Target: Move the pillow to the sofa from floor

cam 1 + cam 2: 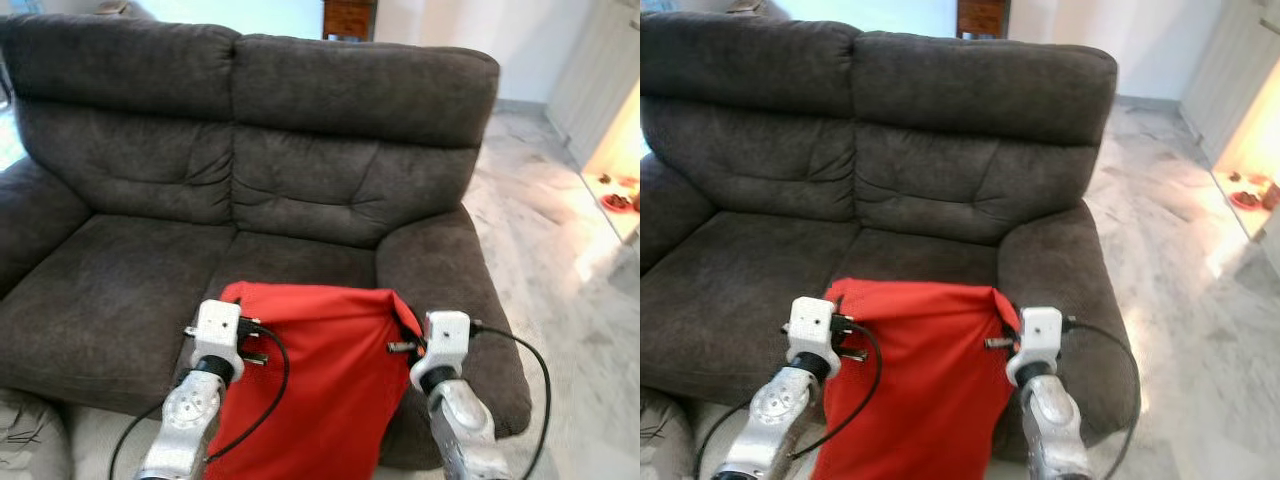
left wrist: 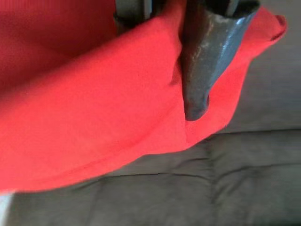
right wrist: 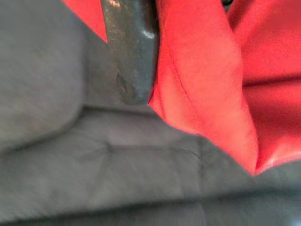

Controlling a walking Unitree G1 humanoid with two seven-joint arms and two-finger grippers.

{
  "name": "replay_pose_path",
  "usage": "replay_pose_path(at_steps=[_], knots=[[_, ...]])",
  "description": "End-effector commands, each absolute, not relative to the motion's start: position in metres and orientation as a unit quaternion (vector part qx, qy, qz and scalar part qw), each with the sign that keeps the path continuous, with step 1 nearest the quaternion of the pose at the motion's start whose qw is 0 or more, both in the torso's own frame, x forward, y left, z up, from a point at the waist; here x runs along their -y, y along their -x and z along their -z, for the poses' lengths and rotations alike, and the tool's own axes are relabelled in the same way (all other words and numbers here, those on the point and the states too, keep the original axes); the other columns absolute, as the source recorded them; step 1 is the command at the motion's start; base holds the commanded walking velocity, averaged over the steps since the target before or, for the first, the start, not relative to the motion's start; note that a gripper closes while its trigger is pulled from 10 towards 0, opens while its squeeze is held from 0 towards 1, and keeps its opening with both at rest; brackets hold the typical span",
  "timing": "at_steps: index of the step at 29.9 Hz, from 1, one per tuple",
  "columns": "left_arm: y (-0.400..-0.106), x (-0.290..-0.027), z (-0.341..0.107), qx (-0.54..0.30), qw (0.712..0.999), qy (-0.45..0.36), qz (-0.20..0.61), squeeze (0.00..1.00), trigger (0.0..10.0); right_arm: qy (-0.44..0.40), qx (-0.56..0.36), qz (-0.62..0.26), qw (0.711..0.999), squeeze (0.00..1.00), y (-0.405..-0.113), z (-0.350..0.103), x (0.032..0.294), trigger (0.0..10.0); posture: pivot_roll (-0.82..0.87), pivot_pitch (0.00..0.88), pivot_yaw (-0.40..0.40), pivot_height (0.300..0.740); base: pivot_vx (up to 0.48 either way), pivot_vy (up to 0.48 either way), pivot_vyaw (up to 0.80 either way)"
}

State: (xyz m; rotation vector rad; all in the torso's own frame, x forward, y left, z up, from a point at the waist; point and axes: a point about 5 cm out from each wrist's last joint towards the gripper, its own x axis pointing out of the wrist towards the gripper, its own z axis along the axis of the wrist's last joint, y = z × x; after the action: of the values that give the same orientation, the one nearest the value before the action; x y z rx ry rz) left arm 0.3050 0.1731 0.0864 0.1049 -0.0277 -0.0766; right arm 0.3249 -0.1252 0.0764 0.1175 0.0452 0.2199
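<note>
grey sofa (image 1: 250, 160), marble floor (image 1: 560, 260), sunlit

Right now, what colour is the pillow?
Plain red pillow, clearest in the left eye view.

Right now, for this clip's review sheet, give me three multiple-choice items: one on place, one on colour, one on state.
1. Where is the pillow?
A. flat on the floor beside the sofa
B. held up in front of the sofa seat
C. on the sofa's backrest

2. What colour is the pillow?
A. red
B. blue
C. grey

3. How is the pillow held?
A. by the left gripper alone
B. by neither gripper
C. by both, the right gripper too

Answers: 1 B, its top edge hangs before the seat front. 2 A, red cloth against dark grey. 3 C, each wrist view shows a black finger against red cloth.
</note>
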Motion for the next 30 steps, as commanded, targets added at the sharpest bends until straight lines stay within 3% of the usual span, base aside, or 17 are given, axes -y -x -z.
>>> replay_pose_path(at_steps=[1,5,10,13,24,30], knots=[[-0.315,-0.195,-0.134,0.109,0.993,-0.042,-0.017,0.0,10.0,-0.07,0.096,-0.029,0.993,0.0,-0.342,-0.132,0.164,10.0,0.05,0.041,0.001,0.74,0.307,0.0,0.0],[-0.321,-0.206,-0.169,0.162,0.985,-0.047,-0.038,0.0,10.0,-0.074,0.167,-0.068,0.981,0.0,-0.35,-0.173,0.155,10.0,0.05,0.042,0.0,0.74,0.308,0.0,0.0],[-0.326,-0.216,-0.209,0.212,0.975,-0.055,-0.042,0.0,10.0,-0.107,0.244,-0.053,0.962,0.0,-0.358,-0.223,0.156,10.0,0.06,0.041,0.0,0.74,0.307,0.0,0.0],[-0.324,-0.218,-0.22,0.229,0.97,-0.064,-0.051,0.0,10.0,-0.106,0.259,-0.076,0.957,0.0,-0.356,-0.232,0.149,10.0,0.06,0.041,0.0,0.74,0.309,0.0,0.0],[-0.32,-0.204,-0.229,0.236,0.969,-0.069,-0.036,0.0,10.0,-0.093,0.212,-0.153,0.961,0.0,-0.349,-0.212,0.134,10.0,0.06,0.047,-0.005,0.74,0.325,0.0,0.0],[-0.32,-0.205,-0.213,0.199,0.976,-0.083,-0.033,0.0,10.0,-0.083,0.178,-0.131,0.972,0.0,-0.35,-0.195,0.14,10.0,0.06,0.047,-0.003,0.74,0.097,0.0,0.0]])
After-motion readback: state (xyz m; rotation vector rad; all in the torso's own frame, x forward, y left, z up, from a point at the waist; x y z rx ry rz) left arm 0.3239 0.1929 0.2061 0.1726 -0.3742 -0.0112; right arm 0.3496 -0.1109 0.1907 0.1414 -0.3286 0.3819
